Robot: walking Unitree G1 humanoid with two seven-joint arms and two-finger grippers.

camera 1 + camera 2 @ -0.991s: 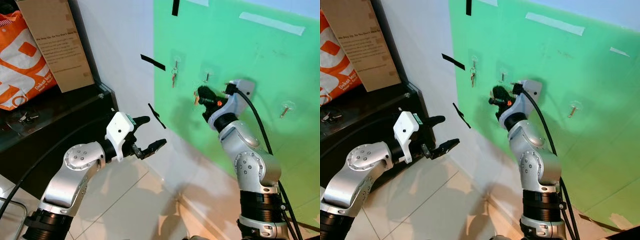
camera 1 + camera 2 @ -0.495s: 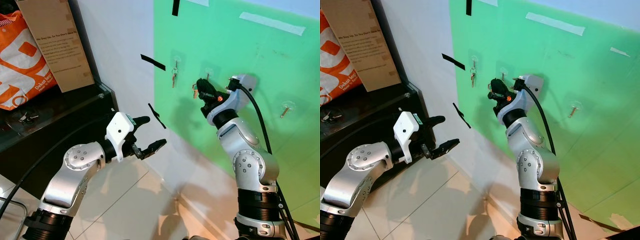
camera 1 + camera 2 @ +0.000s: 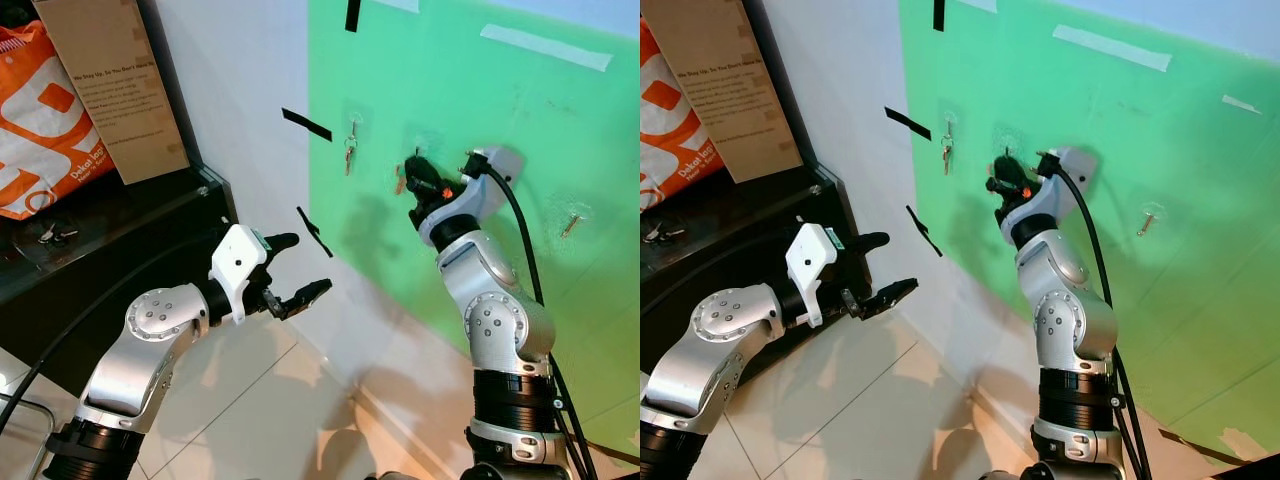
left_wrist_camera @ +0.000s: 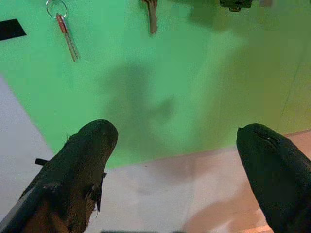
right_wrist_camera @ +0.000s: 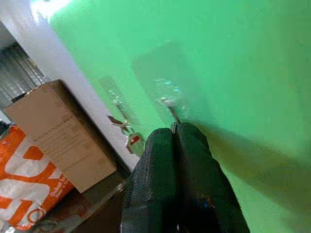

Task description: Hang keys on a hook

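Three clear hooks are stuck on the green wall panel (image 3: 480,110). The left hook (image 3: 352,122) holds a key ring with a red-tagged key (image 3: 348,152). My right gripper (image 3: 412,166) is raised against the middle hook (image 5: 167,99), shut on a brownish key (image 3: 399,183) that dangles below its fingers. In the right wrist view a sliver of metal (image 5: 173,127) shows between the closed fingertips, just under the hook. The right hook (image 3: 573,218) is bare. My left gripper (image 3: 312,262) is held open low in front of the white wall, with nothing in it.
A black cabinet (image 3: 120,235) stands at the left, bearing a cardboard box (image 3: 110,80), an orange bag (image 3: 40,120) and a small bunch of keys (image 3: 55,233). Black tape strips (image 3: 305,124) mark the white wall. Pale tiled floor (image 3: 270,400) lies below.
My right gripper has moved up and to the right with the key, closing in on the middle hook. The left arm has stayed put.
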